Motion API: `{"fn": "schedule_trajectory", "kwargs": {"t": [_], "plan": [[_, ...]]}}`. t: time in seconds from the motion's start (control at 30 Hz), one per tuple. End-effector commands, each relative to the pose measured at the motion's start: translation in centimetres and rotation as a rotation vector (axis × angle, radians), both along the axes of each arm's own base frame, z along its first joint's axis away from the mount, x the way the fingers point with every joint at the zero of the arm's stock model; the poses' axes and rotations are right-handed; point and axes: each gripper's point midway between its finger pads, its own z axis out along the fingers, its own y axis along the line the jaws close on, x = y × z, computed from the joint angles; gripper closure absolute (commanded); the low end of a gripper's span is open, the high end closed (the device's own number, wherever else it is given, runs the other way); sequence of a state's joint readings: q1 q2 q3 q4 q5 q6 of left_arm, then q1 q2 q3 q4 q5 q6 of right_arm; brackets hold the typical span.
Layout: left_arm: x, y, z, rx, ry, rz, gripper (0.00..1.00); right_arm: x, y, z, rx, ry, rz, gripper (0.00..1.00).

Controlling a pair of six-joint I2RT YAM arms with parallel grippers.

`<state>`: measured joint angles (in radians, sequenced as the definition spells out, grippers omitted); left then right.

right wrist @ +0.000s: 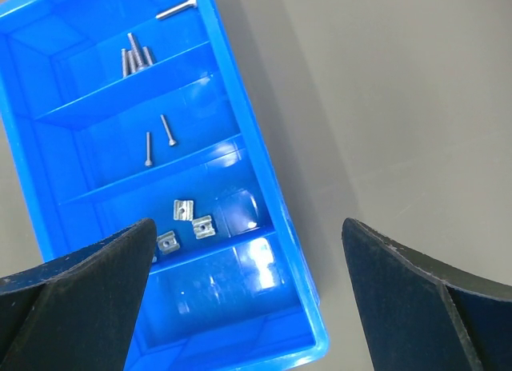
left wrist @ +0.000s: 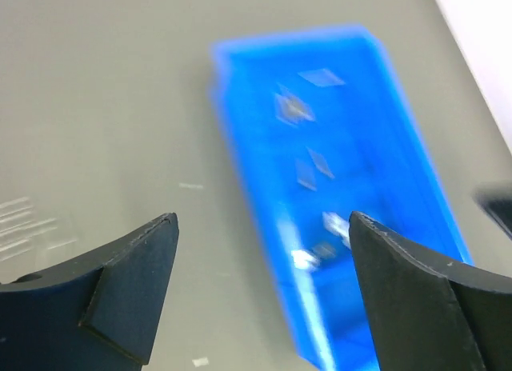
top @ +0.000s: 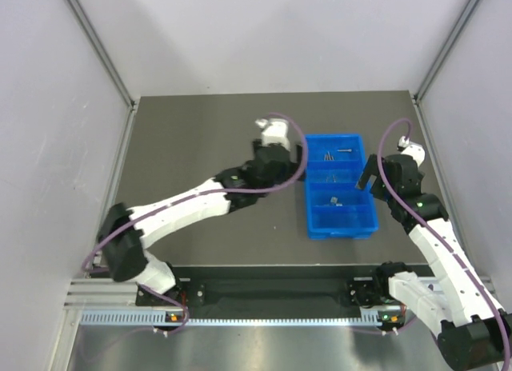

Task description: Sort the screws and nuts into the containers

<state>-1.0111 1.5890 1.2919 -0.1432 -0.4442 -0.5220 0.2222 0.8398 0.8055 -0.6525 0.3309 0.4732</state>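
The bright blue divided tray (top: pixel 314 219) lies right of the table's middle. In the right wrist view the tray (right wrist: pixel 284 227) holds screws (right wrist: pixel 134 55) in its far compartments, two more screws (right wrist: pixel 158 135) in the middle one, and three squarish nuts (right wrist: pixel 186 207) in the compartment nearer me. The nearest compartment is empty. My right gripper (right wrist: pixel 246 223) is open and empty above the tray's right edge; it also shows in the top view (top: pixel 372 177). My left gripper (left wrist: pixel 262 217) is open and empty, above the table by the tray's left edge (left wrist: pixel 240 163). The left wrist view is blurred.
The dark grey table (top: pixel 200 139) is boxed in by pale walls with metal frame posts (top: pixel 100 51). A rail (top: pixel 264 315) runs along the near edge by the arm bases. A few small pale specks (left wrist: pixel 200 361) lie on the table under my left gripper.
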Motion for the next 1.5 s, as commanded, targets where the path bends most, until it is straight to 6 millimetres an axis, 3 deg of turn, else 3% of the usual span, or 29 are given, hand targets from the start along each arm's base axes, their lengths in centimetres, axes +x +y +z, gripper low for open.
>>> {"fn": "schedule_trajectory", "kwargs": {"t": [0.0, 0.03, 0.07, 0.1, 0.13, 0.2, 0.23, 0.33, 0.43, 0.53, 0.63, 0.77, 1.0, 1.17, 1.47], "plan": [[2.5, 11.6, -0.2, 0.070, 0.023, 0.372, 0.08, 0.7, 1.3, 1.8, 0.035, -0.059, 0.042, 0.00], [2.4, 13.7, -1.9, 0.066, 0.068, 0.431, 0.08, 0.8, 1.4, 1.8, 0.038, -0.060, 0.047, 0.00], [3.2, 17.2, -1.8, 0.048, 0.084, 0.518, 0.08, 0.8, 1.6, 1.7, 0.042, -0.057, 0.055, 0.00], [3.2, 19.0, -2.5, 0.056, 0.098, 0.561, 0.08, 0.9, 1.6, 1.7, 0.043, -0.056, 0.057, 0.00], [2.7, 21.1, -4.4, 0.098, 0.123, 0.601, 0.08, 0.9, 1.6, 1.7, 0.044, -0.058, 0.057, 0.00], [2.7, 24.5, -5.1, 0.117, 0.123, 0.676, 0.09, 1.0, 1.8, 1.5, 0.044, -0.054, 0.063, 0.00], [2.4, 26.5, -6.6, 0.169, 0.144, 0.701, 0.09, 1.0, 1.8, 1.5, 0.043, -0.053, 0.067, 0.00], [1.8, 29.6, -8.7, 0.212, 0.183, 0.756, 0.09, 1.1, 1.9, 1.3, 0.044, -0.047, 0.073, 0.00], [1.5, 31.2, -11.0, 0.220, 0.234, 0.752, 0.09, 1.3, 2.1, 1.1, 0.050, -0.046, 0.081, 0.00], [1.7, 32.3, -13.0, 0.193, 0.274, 0.785, 0.11, 1.4, 2.4, 0.8, 0.055, -0.040, 0.089, 0.00], [2.1, 32.2, -15.6, 0.217, 0.328, 0.769, 0.15, 1.4, 2.4, 0.8, 0.054, -0.038, 0.094, 0.00], [3.2, 31.3, -17.2, 0.249, 0.365, 0.713, 0.20, 1.4, 2.2, 0.8, 0.042, -0.034, 0.088, 0.00], [4.9, 31.1, -18.1, 0.263, 0.374, 0.691, 0.26, 1.4, 2.1, 0.8, 0.037, -0.031, 0.084, 0.00], [5.3, 31.5, -18.6, 0.242, 0.380, 0.687, 0.36, 1.4, 2.0, 0.6, 0.032, -0.028, 0.079, 0.00], [3.9, 31.3, -20.3, 0.255, 0.440, 0.640, 0.44, 1.4, 1.9, 0.7, 0.030, -0.028, 0.077, 0.00]]}}
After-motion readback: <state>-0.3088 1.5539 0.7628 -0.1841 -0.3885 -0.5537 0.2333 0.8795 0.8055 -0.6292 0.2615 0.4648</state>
